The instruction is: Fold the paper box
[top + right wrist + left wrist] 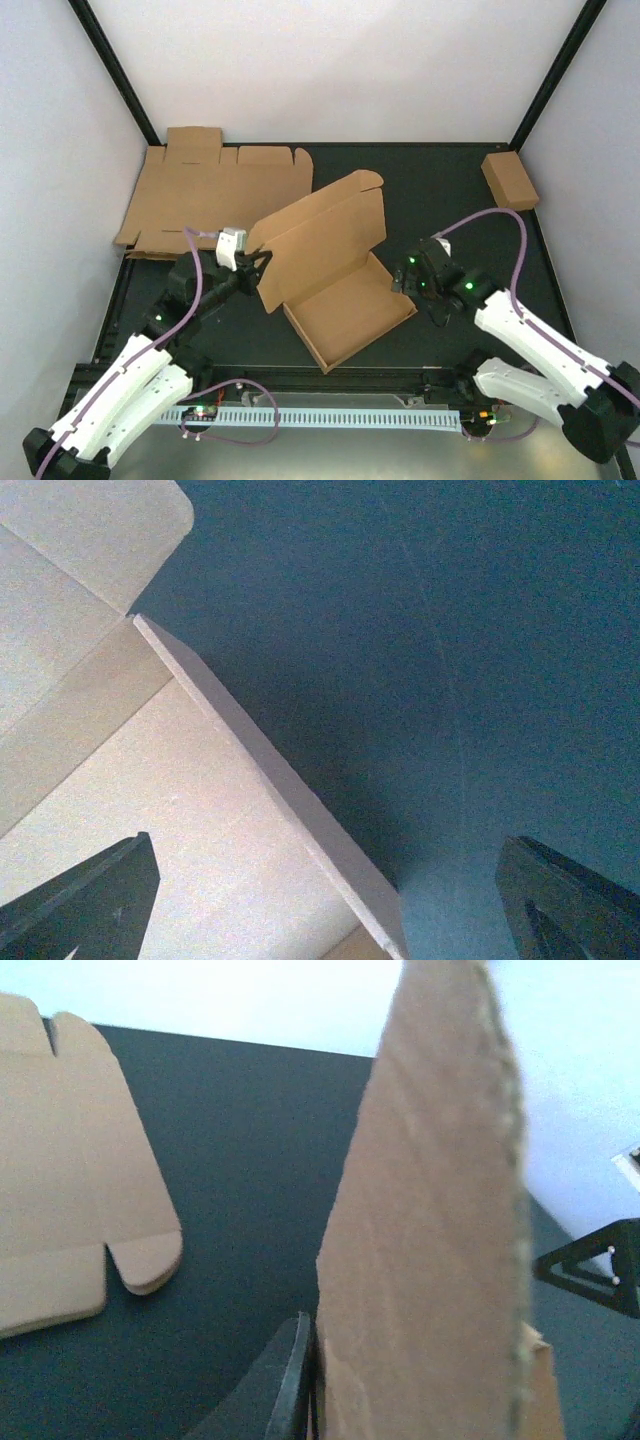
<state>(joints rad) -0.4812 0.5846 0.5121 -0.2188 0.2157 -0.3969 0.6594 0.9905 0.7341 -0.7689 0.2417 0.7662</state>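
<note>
The paper box (345, 305) sits mid-table, its shallow tray formed and its hinged lid (320, 232) raised and tilted back. My left gripper (257, 264) is shut on the lid's left edge. In the left wrist view the lid (430, 1260) fills the right half, and one dark finger (290, 1385) presses against it. My right gripper (404, 280) is open at the tray's right corner. In the right wrist view the gripper (330, 910) has its fingers spread wide. The tray's side wall (270, 780) runs between them without touching either one.
A stack of flat cardboard blanks (215, 190) lies at the back left, also seen in the left wrist view (70, 1170). A small closed brown box (509, 180) sits at the back right. A white cable rail (330, 415) runs along the near edge.
</note>
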